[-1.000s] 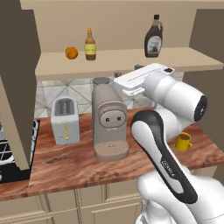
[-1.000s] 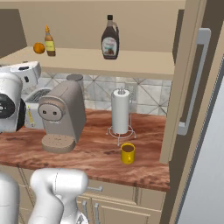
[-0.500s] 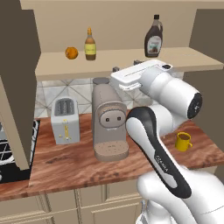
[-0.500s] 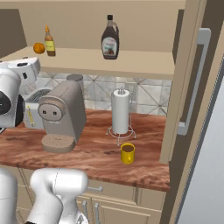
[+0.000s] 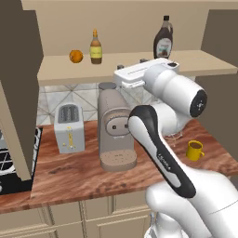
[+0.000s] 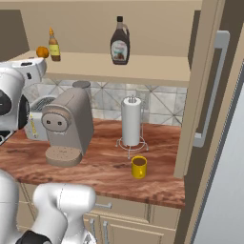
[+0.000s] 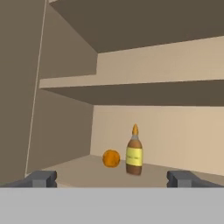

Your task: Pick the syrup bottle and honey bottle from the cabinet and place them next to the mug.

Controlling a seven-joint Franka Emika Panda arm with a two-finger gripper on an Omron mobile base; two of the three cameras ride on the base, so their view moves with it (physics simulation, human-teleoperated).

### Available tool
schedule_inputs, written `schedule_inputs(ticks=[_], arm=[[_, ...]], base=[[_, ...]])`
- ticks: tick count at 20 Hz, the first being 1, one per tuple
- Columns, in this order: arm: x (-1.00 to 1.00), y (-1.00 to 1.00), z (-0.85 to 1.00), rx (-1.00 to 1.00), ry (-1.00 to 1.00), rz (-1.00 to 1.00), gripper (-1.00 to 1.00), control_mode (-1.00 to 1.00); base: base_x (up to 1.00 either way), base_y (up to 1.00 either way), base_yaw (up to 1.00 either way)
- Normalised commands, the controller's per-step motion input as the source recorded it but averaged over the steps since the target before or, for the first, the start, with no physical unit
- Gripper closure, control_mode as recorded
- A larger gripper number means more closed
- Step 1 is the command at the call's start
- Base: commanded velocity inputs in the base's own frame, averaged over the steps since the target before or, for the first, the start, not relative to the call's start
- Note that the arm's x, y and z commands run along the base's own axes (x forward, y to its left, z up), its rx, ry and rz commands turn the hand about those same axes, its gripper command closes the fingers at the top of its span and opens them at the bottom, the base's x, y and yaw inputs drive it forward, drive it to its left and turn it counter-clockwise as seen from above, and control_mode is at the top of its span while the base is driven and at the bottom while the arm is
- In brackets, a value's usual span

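On the cabinet shelf [image 5: 139, 69] the tall dark syrup bottle [image 5: 163, 39] [image 6: 119, 43] stands at the right. The small amber honey bottle [image 5: 95, 48] [image 6: 54, 45] stands further left, beside a round orange. My gripper [image 5: 131, 65] hovers open in front of the shelf's edge, between the two bottles and just below their level, holding nothing. In the hand view the gripper [image 7: 112, 179] points at the honey bottle [image 7: 134, 151], which stands upright ahead and apart from the fingertips [image 7: 41, 178]. The yellow mug [image 5: 195, 150] [image 6: 138, 167] sits on the counter at the right.
The orange [image 5: 76, 56] [image 7: 111, 158] lies left of the honey bottle. A coffee machine [image 5: 116, 135] and a toaster [image 5: 69, 128] stand under the shelf. A paper towel holder [image 6: 131, 121] rises behind the mug. An open dark cabinet door [image 5: 18, 83] hangs at the left.
The hand has swung left and slightly up along the shelf front, away from the syrup bottle's side and toward the honey bottle. The jaws stay open and the bottles have not moved.
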Motion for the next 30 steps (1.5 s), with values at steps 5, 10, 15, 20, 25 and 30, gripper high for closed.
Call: schedule_inputs(ticks=[5,10,15,20,25,30], arm=[[0.05,0.00,0.00,0.00,0.00,0.00,-1.00,-1.00],[0.38,0.00,0.00,0.00,0.00,-0.04,-1.00,-1.00],[0.97,0.00,0.00,0.00,0.03,-0.05,-1.00,-1.00],[0.82,0.00,0.00,0.00,0.04,-0.04,-1.00,-1.00],[0.24,0.01,0.02,0.00,0.00,-0.01,-1.00,-1.00],[0.00,0.30,0.10,0.00,0.00,0.00,-1.00,-1.00]], base=[[0.00,0.00,0.00],[0.00,0.00,0.00],[0.00,0.00,0.00],[0.00,0.00,0.00],[0.00,0.00,0.00],[0.00,0.00,0.00]])
